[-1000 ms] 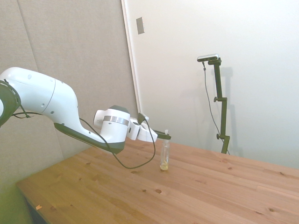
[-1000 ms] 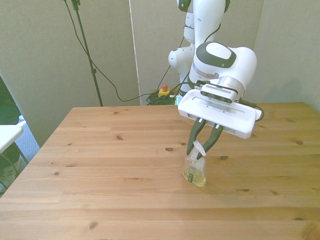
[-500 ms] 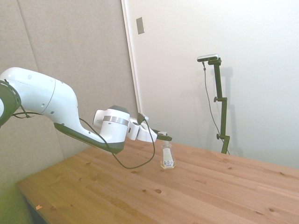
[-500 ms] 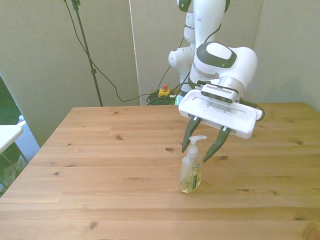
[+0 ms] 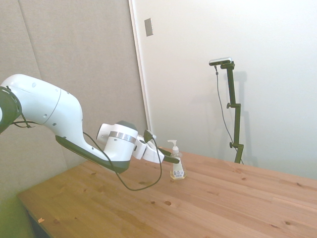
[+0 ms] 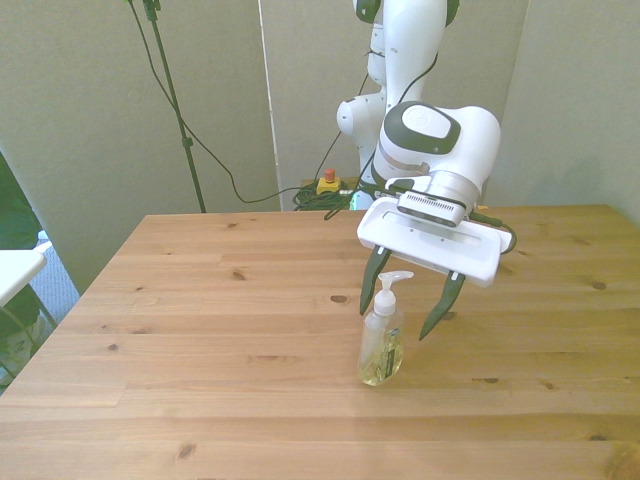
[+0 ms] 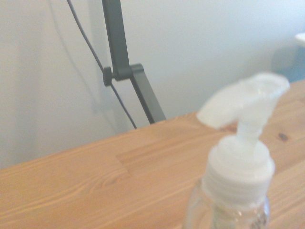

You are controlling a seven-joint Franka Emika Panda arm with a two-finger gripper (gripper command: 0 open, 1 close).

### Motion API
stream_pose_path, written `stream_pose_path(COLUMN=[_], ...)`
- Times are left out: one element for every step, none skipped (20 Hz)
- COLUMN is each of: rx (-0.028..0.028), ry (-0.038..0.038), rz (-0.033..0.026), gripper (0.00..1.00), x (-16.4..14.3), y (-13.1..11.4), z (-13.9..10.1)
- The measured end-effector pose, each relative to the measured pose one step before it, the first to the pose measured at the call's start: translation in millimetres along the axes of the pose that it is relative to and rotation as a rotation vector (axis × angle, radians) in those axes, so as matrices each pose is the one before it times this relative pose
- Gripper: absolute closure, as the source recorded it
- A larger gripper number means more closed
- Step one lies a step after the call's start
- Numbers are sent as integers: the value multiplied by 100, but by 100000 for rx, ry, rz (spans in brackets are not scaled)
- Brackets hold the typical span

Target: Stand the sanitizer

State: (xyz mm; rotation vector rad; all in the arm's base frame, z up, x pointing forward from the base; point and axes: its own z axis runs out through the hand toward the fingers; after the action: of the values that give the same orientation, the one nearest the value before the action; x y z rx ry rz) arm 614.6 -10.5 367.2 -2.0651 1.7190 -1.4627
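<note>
The sanitizer (image 6: 381, 344) is a small clear pump bottle with a white nozzle and yellowish liquid at its base. It stands upright on the wooden table (image 6: 200, 330), also seen as the sanitizer (image 5: 177, 166) in the side view. My gripper (image 6: 405, 305) is open, its dark fingers (image 6: 372, 288) spread on either side of the bottle's neck without touching it. The wrist view shows the white pump head (image 7: 243, 129) close up and blurred.
A red-topped button box (image 6: 327, 182) and cables lie behind the table. A white surface edge (image 6: 15, 268) sits off the front view's left.
The gripper opened and let go of the sanitizer, which went from tilted to upright on the table. The arm has since lowered and drawn back a little with its fingers spread wider.
</note>
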Motion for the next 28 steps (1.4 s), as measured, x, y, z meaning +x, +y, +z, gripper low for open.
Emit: stream_pose_path(rx=[-843, -1097, -1293, -1731, -1549, -1378, -1433, -1161, -843, -620, -739, -710, -803, -971, -1521, -1581, -1719, -1596, -1852, -2089, -2330, -2528, -2331, -2700, -2317, -1577, -1171, -1343], ry=[-1941, -2424, -2464, -2645, -3252, -3198, -2803, -2713, -2888, -2945, -3109, -2828, -2653, -2649, -2528, -2525, -2452, -2644, -2875, -2912, -3131, -3288, -3342, -3367, -3117, -3573, -3180, -2995], rz=[1236, 606, -52, -687, -842, -885, -1171, -1224, -1090, -1042, -994, -1022, -979, -1170, -1367, -1549, -1513, -1517, -1541, -1631, -2085, -2390, -2459, -3088, -3029, -3080, -3338, -3438], gripper=[0, 0, 0, 0, 0, 0, 0, 0, 0, 0, 0, 0, 0, 0, 0, 0, 0, 0, 0, 0, 0, 0, 0, 0, 0, 0, 0, 0], x=[114, 104, 94, 27, -141, -294, -323, -346, -334, -332, -383, -347, -327, -403, -499, -537, -425, -281, -192, 83, 305, 621, 997, 1513, 1418, 1300, 1038, 599], y=[265, 232, 195, 238, 269, 307, 310, 307, 276, 311, 412, 455, 341, 325, 342, 186, 2, -124, -148, -89, -36, 208, 482, 872, 858, 801, 690, 475], z=[-112, -149, -202, -210, -319, -368, -458, -611, -750, -870, -824, -814, -800, -634, -477, -402, -330, -422, -543, -822, -1155, -1344, -1372, -1393, -1127, -1004, -821, -467])
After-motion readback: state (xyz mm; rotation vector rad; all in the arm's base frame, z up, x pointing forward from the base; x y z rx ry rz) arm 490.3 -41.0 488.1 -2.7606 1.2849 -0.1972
